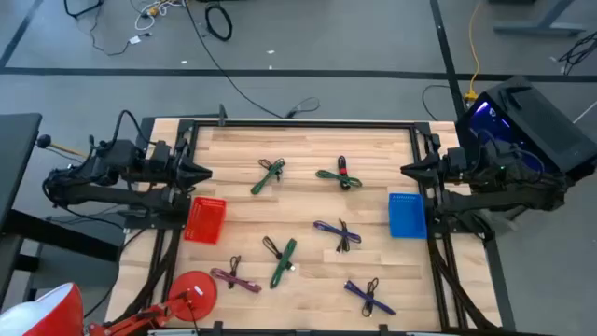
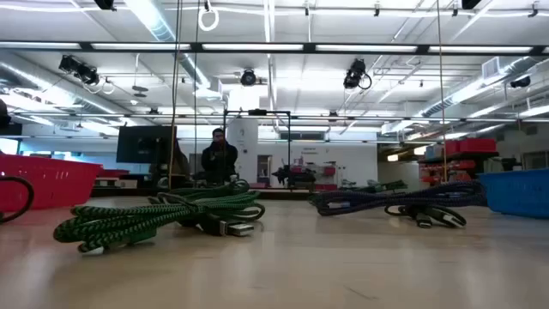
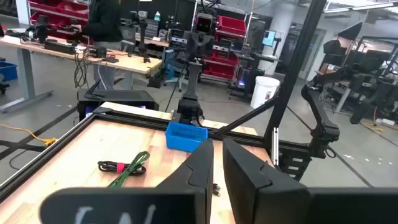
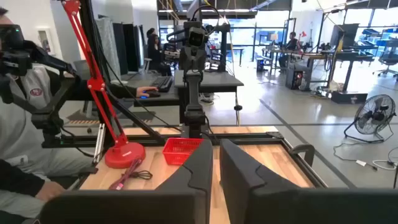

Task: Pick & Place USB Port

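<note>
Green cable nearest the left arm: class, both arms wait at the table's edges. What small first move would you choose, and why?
Probably swing the left hand out over the green cable. It lies untouched, the closest cable to that hand, and the red basket sits just beside the arm. The right hand can wait.

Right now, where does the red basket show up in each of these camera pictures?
High view: red basket at the table's left edge, near the left arm.
Low view: far left.
Left wrist view: not visible.
Right wrist view: centre, across the table.
Shared landmark: the blue basket, opposite it.
</note>
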